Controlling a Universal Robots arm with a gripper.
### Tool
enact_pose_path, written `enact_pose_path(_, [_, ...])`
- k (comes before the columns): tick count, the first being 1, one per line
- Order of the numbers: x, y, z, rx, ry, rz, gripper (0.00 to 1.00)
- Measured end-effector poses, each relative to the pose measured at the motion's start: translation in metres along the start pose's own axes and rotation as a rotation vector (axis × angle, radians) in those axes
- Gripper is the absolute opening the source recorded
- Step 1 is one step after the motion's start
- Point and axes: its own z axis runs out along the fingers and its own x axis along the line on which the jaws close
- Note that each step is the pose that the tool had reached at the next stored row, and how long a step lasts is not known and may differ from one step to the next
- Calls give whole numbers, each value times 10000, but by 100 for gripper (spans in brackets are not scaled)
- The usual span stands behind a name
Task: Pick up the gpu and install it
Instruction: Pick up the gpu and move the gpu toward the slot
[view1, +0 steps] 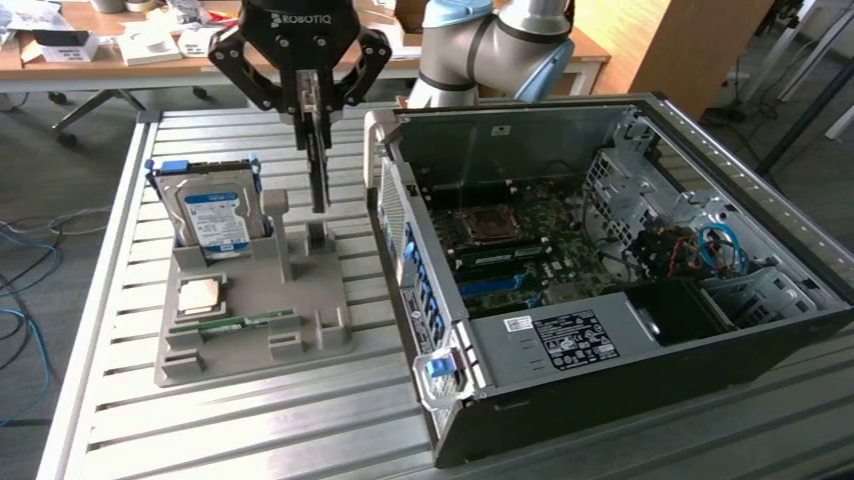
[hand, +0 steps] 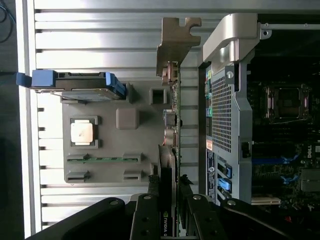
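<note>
1. Slatted metal table (view1: 240, 430) is carrying a grey fixture (view1: 287, 290) below our claw (view1: 316, 105); wooden desks (view1: 100, 15) are standing behind it.
2. We are pinching the gpu (view1: 318, 165) edge-on in narrow jaws, hanging it just above the fixture, beside the open computer case (view1: 601, 300).

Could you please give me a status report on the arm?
Claw shut on gpu. It hangs edge-on above gray holder. Open computer case alongside.

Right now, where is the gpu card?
The gpu hangs upright in the gripper above the gray holder, between the hard drive on the exterior view's left and the computer case on its right.
</note>
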Motion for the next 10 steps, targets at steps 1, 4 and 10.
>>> enact_pose_path(1, [-11,1,0,-1,0,1,26])
enact_pose_path(4, [-54,2,1,-1,1,1,26])
enact_pose_path(10, [-156,6,4,-3,-1,0,26])
